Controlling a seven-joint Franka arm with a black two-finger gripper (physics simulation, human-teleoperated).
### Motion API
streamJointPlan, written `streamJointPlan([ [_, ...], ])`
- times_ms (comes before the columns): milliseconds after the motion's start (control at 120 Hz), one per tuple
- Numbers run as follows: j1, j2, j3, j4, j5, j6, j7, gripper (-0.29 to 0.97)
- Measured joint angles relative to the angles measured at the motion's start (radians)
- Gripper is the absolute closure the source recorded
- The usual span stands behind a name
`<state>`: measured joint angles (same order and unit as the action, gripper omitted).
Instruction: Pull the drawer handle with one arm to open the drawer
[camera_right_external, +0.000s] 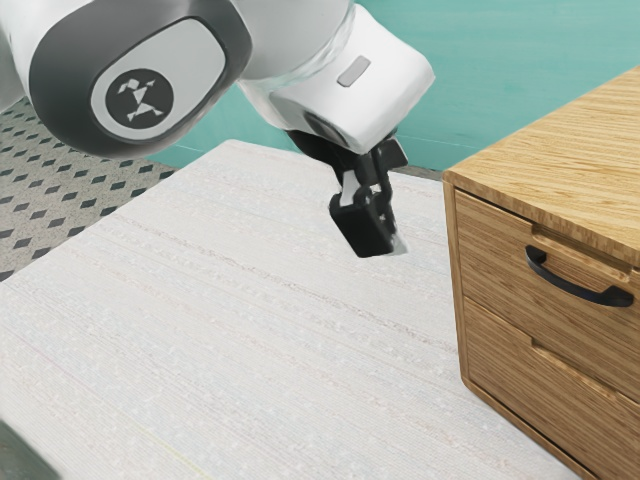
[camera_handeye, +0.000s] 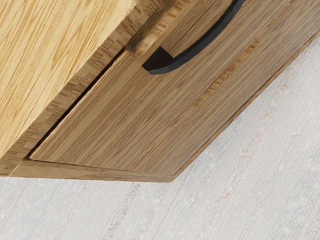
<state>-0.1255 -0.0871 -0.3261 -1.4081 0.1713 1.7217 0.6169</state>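
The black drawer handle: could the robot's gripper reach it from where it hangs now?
Probably yes. The gripper hovers above the table, apart from the cabinet, and nothing stands between it and the handle on the upper drawer.

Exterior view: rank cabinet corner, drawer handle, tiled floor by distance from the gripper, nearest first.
1. The cabinet corner, just toward the exterior view's right of the gripper.
2. The drawer handle, farther right on the top drawer.
3. The tiled floor, far left, beyond the table.
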Motion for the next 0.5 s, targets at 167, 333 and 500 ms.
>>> streamJointPlan([
  [167, 0.075, 0.025, -0.029, -0.003, -0.006, 0.059, 0.175, 0.00],
  [333, 0.116, 0.033, -0.111, 0.000, -0.008, 0.082, 0.312, 0.00],
  [500, 0.023, 0.087, -0.123, 0.025, -0.007, 0.096, 0.417, 0.00],
])
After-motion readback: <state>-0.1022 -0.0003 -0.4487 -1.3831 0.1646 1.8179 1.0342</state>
